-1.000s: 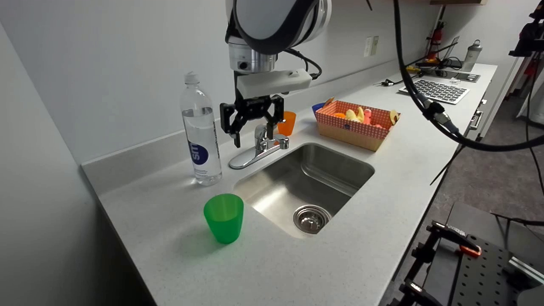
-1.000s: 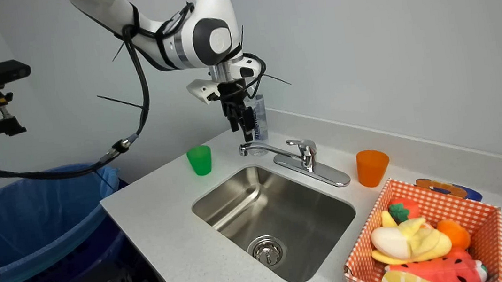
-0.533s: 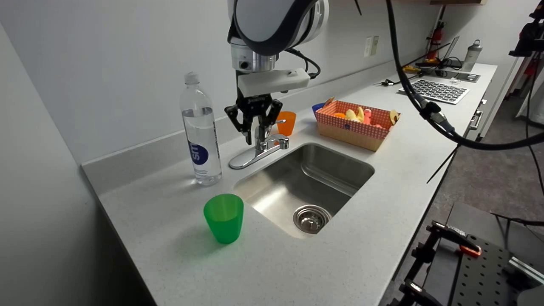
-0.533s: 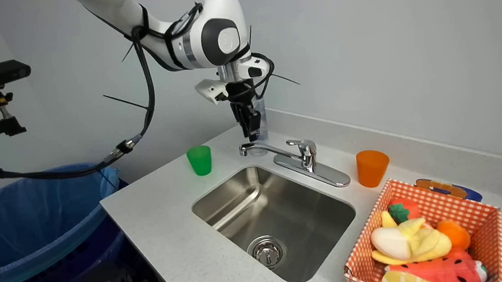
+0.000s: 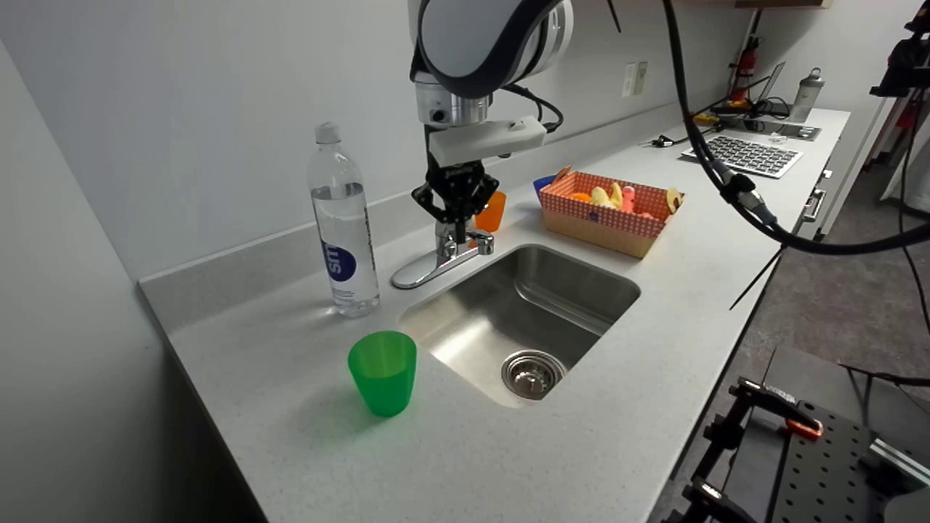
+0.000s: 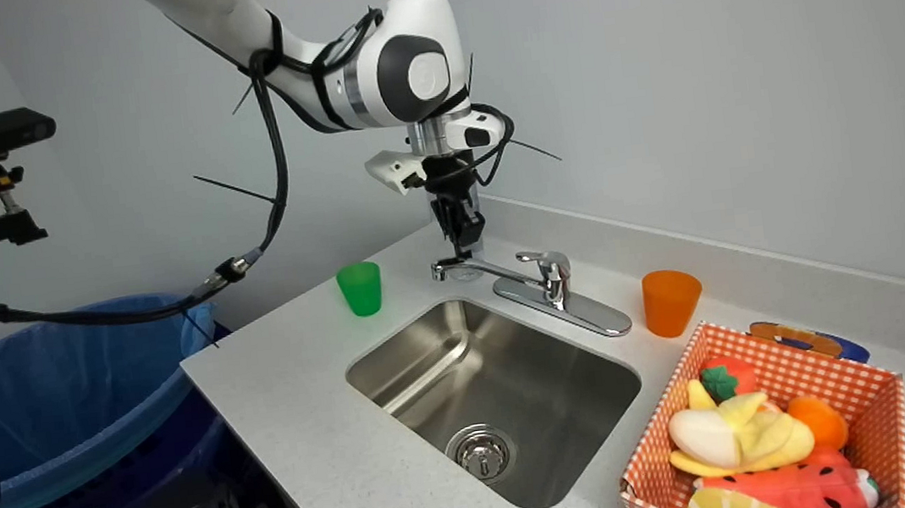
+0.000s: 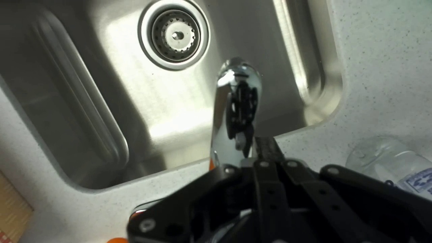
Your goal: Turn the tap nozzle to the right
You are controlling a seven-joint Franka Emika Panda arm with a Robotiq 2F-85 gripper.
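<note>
Tool (image 6: 463, 253) closed, I have it just beside the tap nozzle (image 6: 550, 284); touching or not, I can't tell. In an exterior view the tap nozzle points left on the far side of the sink (image 6: 537, 402); right of it stand an orange cup (image 6: 671, 304) and, nearer, a checked basket (image 6: 878, 418).

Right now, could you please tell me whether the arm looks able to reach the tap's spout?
Probably yes: the closed fingers hang right beside the spout, with nothing visible between, and the bottle stands off to one side. Whether the fingers touch the spout, I cannot tell.
</note>
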